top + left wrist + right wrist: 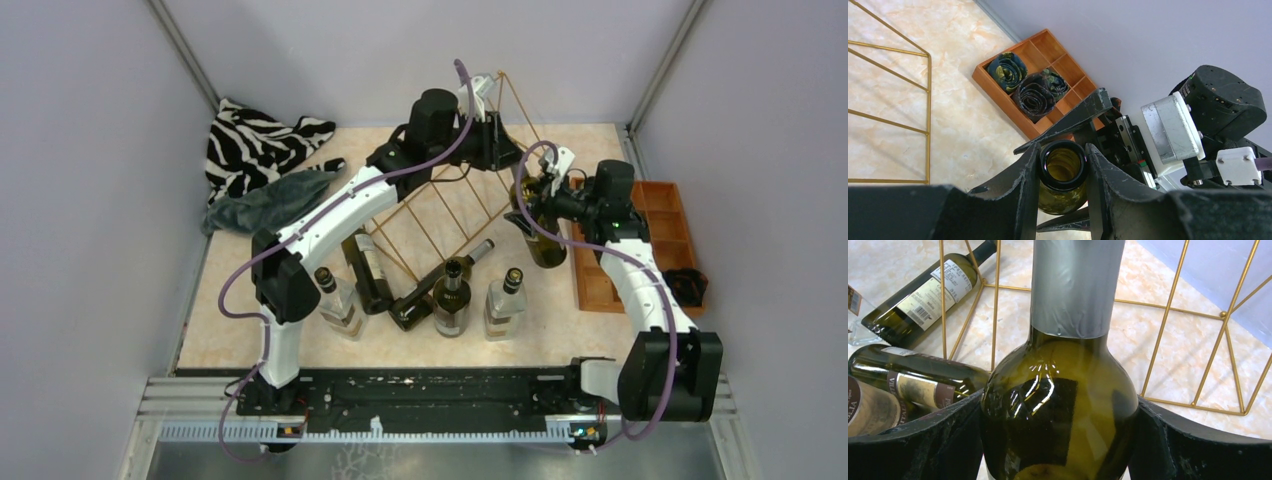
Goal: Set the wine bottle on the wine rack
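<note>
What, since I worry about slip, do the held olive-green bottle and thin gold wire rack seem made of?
Olive-green wine bottle: glossy translucent glass, judging by sharp reflections. Thin gold wire wine rack: likely plated or painted metal rod, faintly shiny.

"ALIA" on a bottle label (868,412)

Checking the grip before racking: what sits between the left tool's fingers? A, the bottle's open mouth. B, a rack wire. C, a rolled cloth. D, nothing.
A: in the left wrist view the left tool grips the bottle at its open rim; the right tool is closing around its body.
</note>
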Robot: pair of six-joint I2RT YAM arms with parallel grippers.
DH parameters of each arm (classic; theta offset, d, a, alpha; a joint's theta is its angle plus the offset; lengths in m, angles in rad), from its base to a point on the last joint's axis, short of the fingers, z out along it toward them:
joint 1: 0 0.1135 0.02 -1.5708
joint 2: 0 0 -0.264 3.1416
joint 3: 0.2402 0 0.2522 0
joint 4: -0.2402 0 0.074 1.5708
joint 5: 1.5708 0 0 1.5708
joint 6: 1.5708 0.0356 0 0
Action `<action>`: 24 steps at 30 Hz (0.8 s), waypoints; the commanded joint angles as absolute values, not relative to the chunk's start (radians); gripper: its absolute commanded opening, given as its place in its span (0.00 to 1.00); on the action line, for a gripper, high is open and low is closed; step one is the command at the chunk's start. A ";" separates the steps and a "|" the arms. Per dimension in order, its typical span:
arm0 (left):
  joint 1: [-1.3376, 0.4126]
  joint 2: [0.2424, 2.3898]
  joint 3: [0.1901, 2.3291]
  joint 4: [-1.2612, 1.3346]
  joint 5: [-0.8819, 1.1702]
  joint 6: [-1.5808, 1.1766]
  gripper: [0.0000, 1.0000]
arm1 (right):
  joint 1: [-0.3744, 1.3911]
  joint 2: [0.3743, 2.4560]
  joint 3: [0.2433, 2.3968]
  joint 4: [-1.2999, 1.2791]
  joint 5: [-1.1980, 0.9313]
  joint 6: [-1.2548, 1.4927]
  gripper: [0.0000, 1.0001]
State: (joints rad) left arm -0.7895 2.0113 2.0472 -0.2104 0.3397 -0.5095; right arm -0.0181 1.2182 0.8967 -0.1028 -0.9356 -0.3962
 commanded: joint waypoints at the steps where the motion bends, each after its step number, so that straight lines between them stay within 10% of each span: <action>1: -0.787 1.984 2.063 -0.063 0.373 -0.574 0.00 | -0.006 1.219 0.901 -0.042 -0.928 -0.403 0.86; 10: -0.787 1.978 2.041 -0.049 0.380 -0.580 0.00 | -0.006 1.229 0.901 -0.059 -0.930 -0.390 0.71; 16: -0.784 1.966 2.014 -0.038 0.382 -0.583 0.00 | -0.006 1.214 0.910 -0.093 -0.941 -0.389 0.07; 24: -0.772 1.930 1.957 -0.007 0.368 -0.600 0.78 | -0.038 1.198 0.909 -0.097 -0.995 -0.348 0.00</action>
State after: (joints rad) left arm -0.7780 2.0071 1.9697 -0.1047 0.3599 -0.5682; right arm -0.0196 1.2293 0.8963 -0.1490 -0.9115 -0.3725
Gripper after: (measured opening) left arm 0.651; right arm 0.752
